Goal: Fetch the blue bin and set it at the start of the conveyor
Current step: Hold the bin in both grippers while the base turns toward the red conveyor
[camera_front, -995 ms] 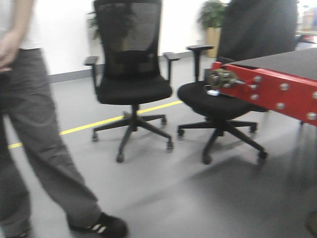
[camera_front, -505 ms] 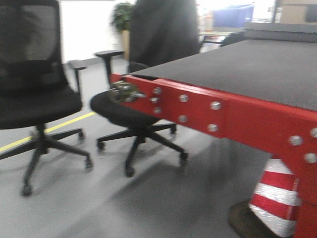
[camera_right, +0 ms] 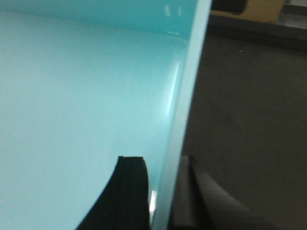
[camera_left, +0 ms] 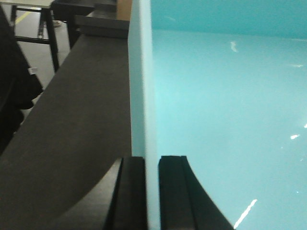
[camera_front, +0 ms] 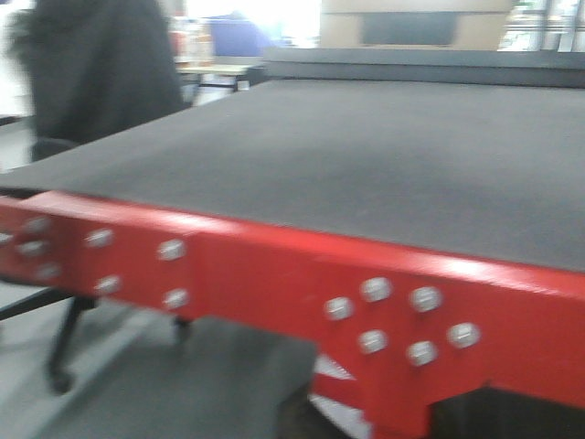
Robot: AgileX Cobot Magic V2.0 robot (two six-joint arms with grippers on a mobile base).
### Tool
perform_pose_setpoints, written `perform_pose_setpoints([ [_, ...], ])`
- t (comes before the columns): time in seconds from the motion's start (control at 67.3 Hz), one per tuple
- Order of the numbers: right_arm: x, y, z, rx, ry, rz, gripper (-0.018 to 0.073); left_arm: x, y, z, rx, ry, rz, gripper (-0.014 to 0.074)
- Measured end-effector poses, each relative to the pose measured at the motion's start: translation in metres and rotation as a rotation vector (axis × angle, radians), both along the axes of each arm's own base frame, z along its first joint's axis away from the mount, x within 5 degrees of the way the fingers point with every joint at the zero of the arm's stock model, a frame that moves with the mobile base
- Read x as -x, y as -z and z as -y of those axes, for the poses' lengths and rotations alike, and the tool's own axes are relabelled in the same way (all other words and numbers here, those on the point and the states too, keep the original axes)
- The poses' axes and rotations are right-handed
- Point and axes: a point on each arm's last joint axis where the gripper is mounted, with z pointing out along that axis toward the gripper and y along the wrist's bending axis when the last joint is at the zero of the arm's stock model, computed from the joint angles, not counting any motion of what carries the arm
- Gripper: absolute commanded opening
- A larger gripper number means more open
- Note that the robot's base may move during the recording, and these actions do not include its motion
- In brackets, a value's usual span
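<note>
Both arms have the blue bin (camera_left: 230, 120) between them. The left end effector (camera_left: 151, 165) is clamped on its left wall, one finger inside and one outside, and the right end effector (camera_right: 160, 165) pinches the right wall the same way. Beside both walls lies the black belt of the conveyor start (camera_front: 366, 165), behind its red strip (camera_front: 274, 274). Whether the base touches the belt, I can't tell. Best play, I'd say: hold both grips level, clear the red edge, lower evenly until flat, then release together.
</note>
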Motion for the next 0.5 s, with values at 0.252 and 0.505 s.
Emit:
perform_pose_setpoints([
  [0.252,0.0,0.0,0.0,0.0,0.0,0.0,-0.0153,0.0,0.0,0.0,0.0,0.0,0.0,-0.0111],
  [0.505,0.0,0.0,0.0,0.0,0.0,0.0,-0.0153,0.0,0.0,0.0,0.0,0.0,0.0,-0.0111],
])
